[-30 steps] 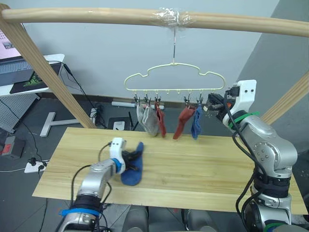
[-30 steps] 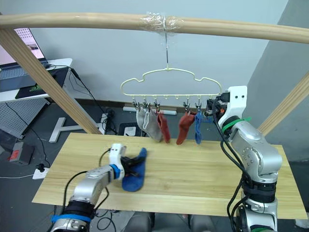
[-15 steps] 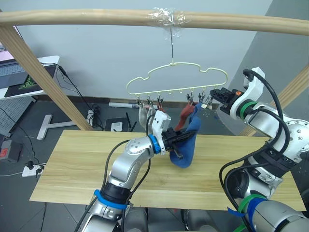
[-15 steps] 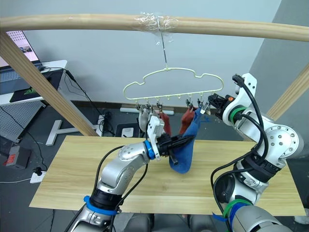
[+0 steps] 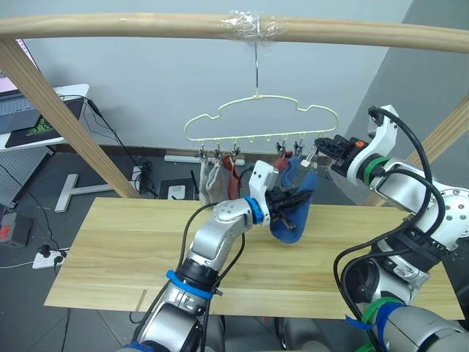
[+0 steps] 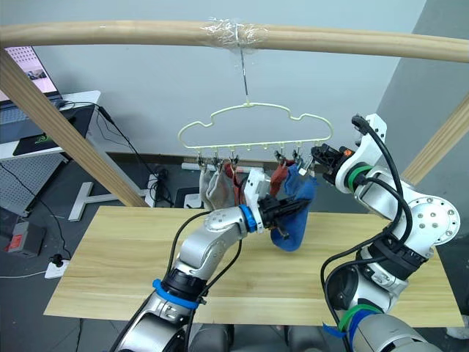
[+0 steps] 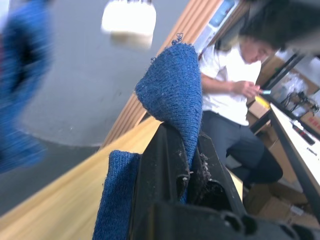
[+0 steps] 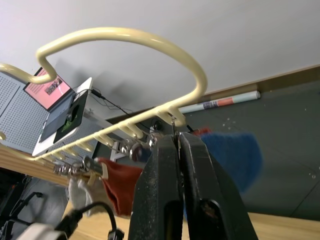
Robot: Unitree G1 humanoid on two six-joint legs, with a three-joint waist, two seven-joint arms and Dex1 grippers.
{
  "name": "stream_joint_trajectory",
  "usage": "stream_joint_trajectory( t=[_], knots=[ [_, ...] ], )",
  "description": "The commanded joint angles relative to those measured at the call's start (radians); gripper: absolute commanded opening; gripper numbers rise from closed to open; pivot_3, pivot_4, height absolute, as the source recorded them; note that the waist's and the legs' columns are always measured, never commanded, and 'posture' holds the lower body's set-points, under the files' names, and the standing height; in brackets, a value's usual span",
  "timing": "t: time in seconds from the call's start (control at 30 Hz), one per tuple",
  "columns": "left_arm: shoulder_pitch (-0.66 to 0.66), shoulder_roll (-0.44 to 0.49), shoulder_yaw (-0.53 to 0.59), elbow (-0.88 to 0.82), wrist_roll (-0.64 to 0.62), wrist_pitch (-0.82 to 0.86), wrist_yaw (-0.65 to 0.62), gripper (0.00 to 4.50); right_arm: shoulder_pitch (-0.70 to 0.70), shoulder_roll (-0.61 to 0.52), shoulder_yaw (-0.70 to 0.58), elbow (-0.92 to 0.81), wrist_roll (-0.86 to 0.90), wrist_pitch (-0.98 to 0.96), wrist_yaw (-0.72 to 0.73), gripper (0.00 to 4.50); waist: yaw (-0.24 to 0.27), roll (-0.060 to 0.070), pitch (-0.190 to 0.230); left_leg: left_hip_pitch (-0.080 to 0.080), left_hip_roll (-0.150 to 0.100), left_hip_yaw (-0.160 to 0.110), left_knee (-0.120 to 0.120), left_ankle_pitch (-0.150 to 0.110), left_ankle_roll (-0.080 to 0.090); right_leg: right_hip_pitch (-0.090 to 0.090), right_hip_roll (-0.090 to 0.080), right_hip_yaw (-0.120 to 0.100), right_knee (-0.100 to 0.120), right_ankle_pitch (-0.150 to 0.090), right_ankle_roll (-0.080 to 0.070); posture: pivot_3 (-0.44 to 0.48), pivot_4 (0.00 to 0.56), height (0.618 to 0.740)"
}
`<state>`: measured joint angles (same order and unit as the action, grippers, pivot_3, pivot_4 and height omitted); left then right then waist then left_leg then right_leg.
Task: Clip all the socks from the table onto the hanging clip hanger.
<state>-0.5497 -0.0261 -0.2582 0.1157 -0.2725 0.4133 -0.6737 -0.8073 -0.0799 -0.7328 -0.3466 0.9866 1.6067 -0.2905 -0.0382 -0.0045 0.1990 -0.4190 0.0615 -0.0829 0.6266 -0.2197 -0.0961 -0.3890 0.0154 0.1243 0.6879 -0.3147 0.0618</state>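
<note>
Wooden frame pole (image 5: 146, 26) overhead; clip hanger (image 5: 256, 121) hooked from its taped middle, above the far edge of the table (image 5: 132, 249). Plank top carries no socks now.

Hanger's lower bar: two light grey socks (image 5: 211, 180) at the robot's-left end, a rust-red sock (image 5: 229, 167) just beside them, a second rust-red sock (image 5: 281, 163) toward the right end, partly hidden behind the held sock. A blurred blue shape in the left wrist view may be the clipped blue sock; cannot tell for certain.

Blue sock (image 5: 293, 209) — last one, held off the table, just below the right end of the bar. Soft, light, limp knit: hangs folded over the fingers, sags under its own weight. Judgement: no breakage risk, but it will bunch and droop. Best taken by the cuff edge so a single thin layer goes into the clip.

Left gripper (image 5: 292, 199): fingers (image 7: 165, 165) pressed together, pinching a fold of the blue sock. One knit lobe stands up past the fingertips; the rest drops down one side.

Right gripper (image 8: 178, 145): fingers closed on the end metal clip (image 8: 172, 125), touching the bar's right end, apparently squeezing it for the sock. Sock cuff near that clip, not yet in it.
</note>
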Motion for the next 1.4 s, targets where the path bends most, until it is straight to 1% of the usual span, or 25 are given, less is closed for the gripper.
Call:
stream_joint_trajectory(
  t=[0.03,0.17,0.3,0.53,0.73,0.9,1.07,1.17,1.27,1.33,1.37,1.4],
  knots=[
    [-0.046,-0.024,0.035,0.025,-0.016,-0.004,0.028,0.02,-0.008,-0.022,-0.001,-0.003,0.097,0.008,-0.05,0.0,-0.005,0.0,0.0,0.0,0.0,0.0,0.0,0.0,0.0,0.0,0.0,0.0,0.0,0.0,0.0,-0.009,0.162,0.74],
    [-0.069,-0.043,0.063,0.046,-0.028,0.002,0.05,0.02,-0.008,-0.035,-0.002,0.014,0.159,0.008,-0.099,0.0,-0.013,0.0,0.0,0.0,0.0,0.0,0.0,0.0,0.0,0.0,0.0,0.0,0.0,0.0,0.0,-0.014,0.16,0.74],
    [-0.062,-0.026,0.054,0.052,-0.013,-0.002,0.031,0.02,-0.012,-0.048,-0.009,0.029,0.199,0.008,-0.141,0.0,-0.014,0.0,0.0,0.0,0.0,0.0,0.0,0.0,0.0,0.0,0.0,0.0,-0.001,0.0,0.0,-0.018,0.157,0.74],
    [-0.072,-0.028,0.061,0.066,-0.004,-0.009,0.045,0.02,-0.017,-0.058,-0.011,0.05,0.263,0.004,-0.198,0.0,-0.015,0.0,0.0,-0.001,0.0,0.0,0.0,0.0,0.0,0.0,0.0,0.0,-0.001,0.0,0.0,-0.019,0.153,0.74],
    [-0.087,-0.02,0.057,0.097,0.03,-0.026,0.071,0.02,-0.004,-0.081,0.017,0.071,0.336,-0.035,-0.248,0.0,-0.015,0.0,0.0,-0.001,0.0,0.0,0.0,0.0,0.0,0.0,0.0,0.0,-0.001,0.0,0.0,-0.017,0.152,0.74],
    [-0.079,-0.023,0.078,0.083,0.002,-0.006,0.066,0.02,0.023,-0.113,0.063,0.086,0.418,-0.088,-0.298,0.0,-0.017,0.0,0.0,-0.001,0.0,0.0,0.0,0.0,0.0,0.0,0.0,0.0,-0.002,0.0,0.0,-0.017,0.152,0.74],
    [-0.085,-0.031,0.082,0.074,-0.014,-0.017,0.054,0.02,0.068,-0.173,0.146,0.101,0.533,-0.184,-0.357,0.0,-0.017,0.0,0.0,-0.002,0.0,0.0,0.0,0.0,0.0,0.0,0.0,0.0,-0.003,0.0,0.0,-0.011,0.144,0.74],
    [-0.085,-0.032,0.076,0.069,-0.015,-0.017,0.051,0.02,0.094,-0.221,0.206,0.098,0.596,-0.246,-0.349,0.0,-0.017,0.0,0.0,-0.002,0.0,0.0,0.0,0.0,0.0,0.0,0.0,0.0,-0.004,0.0,0.0,-0.011,0.142,0.74],
    [-0.078,-0.034,0.065,0.055,-0.024,-0.007,0.032,0.0,0.124,-0.274,0.249,0.099,0.656,-0.317,-0.363,0.71,-0.017,0.0,0.0,-0.003,0.0,0.0,0.0,0.0,0.0,0.0,0.0,0.0,-0.005,0.0,0.0,-0.011,0.141,0.74],
    [-0.073,-0.036,0.059,0.045,-0.03,-0.002,0.02,0.0,0.14,-0.309,0.27,0.098,0.688,-0.363,-0.362,1.43,-0.017,0.0,0.0,-0.004,0.0,0.0,0.0,0.0,0.0,0.0,0.0,0.0,-0.005,0.0,0.0,-0.011,0.141,0.74],
    [-0.072,-0.04,0.056,0.044,-0.029,0.001,0.021,0.0,0.15,-0.328,0.272,0.094,0.718,-0.397,-0.361,1.71,-0.017,0.0,0.0,-0.004,0.0,0.0,0.0,0.0,0.0,0.0,0.0,-0.001,-0.006,0.0,0.0,-0.009,0.141,0.74],
    [-0.071,-0.043,0.054,0.043,-0.028,0.003,0.023,0.0,0.159,-0.344,0.277,0.092,0.744,-0.426,-0.363,2.12,-0.017,0.0,0.0,-0.004,0.0,0.0,0.0,0.0,0.0,0.0,0.0,-0.001,-0.006,0.0,0.0,-0.009,0.141,0.74]
  ],
)
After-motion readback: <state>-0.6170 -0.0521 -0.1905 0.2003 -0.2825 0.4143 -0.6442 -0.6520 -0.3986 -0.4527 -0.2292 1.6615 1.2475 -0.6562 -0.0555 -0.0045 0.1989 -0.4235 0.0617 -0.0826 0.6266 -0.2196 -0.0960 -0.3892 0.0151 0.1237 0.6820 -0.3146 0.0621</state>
